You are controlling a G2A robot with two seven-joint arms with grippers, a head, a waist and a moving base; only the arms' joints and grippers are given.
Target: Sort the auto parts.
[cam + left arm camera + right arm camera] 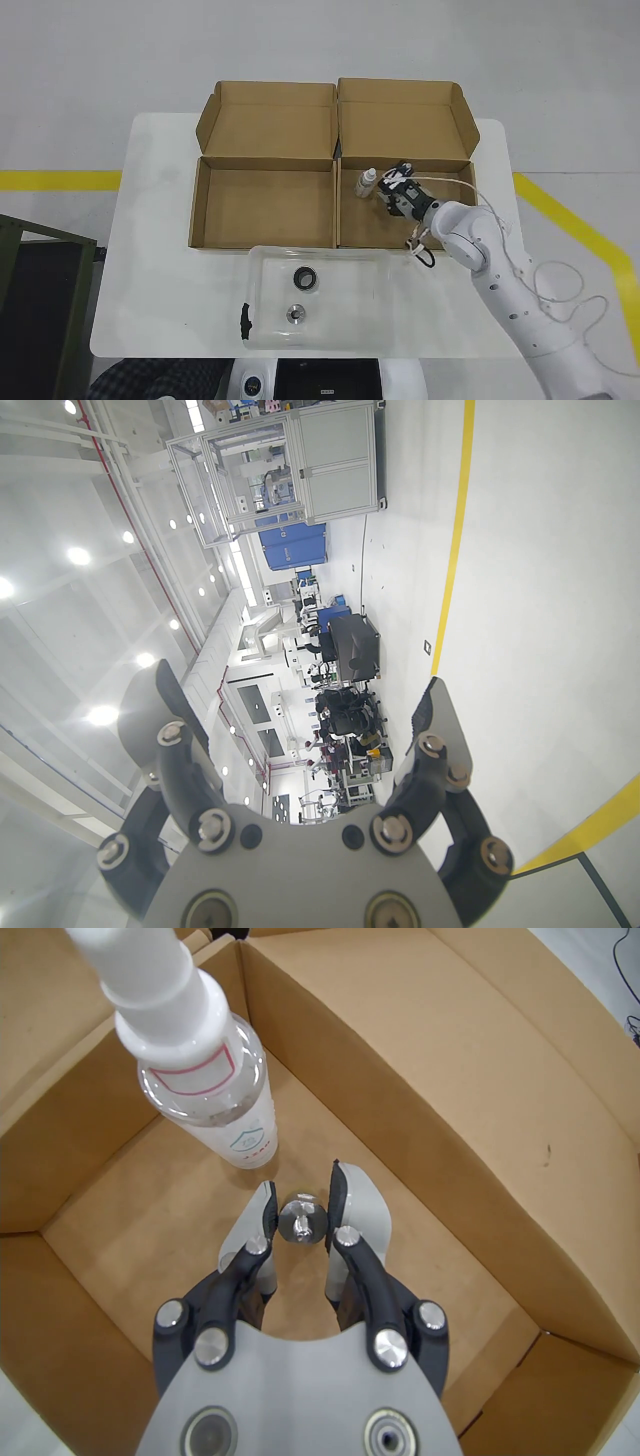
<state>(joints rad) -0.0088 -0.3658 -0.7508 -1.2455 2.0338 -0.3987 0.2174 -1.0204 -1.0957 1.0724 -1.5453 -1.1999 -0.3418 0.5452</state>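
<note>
The metal part [300,1224] is between the opening right gripper [302,1188] fingers inside the cardboard box [450,1078], judged for deposit there; left gripper [300,675] fingers spread, empty

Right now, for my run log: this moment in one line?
right: jaws opening around metal part, in right box, beside bottle | left: jaws open

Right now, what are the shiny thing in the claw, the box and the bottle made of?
The shiny part in the right claw looks like polished metal: it is silvery with mirror-like glints. The box is matte brown cardboard with folded seams. The bottle seems to be clear plastic, since you can see through it. Its white cap is likely plastic too.
</note>
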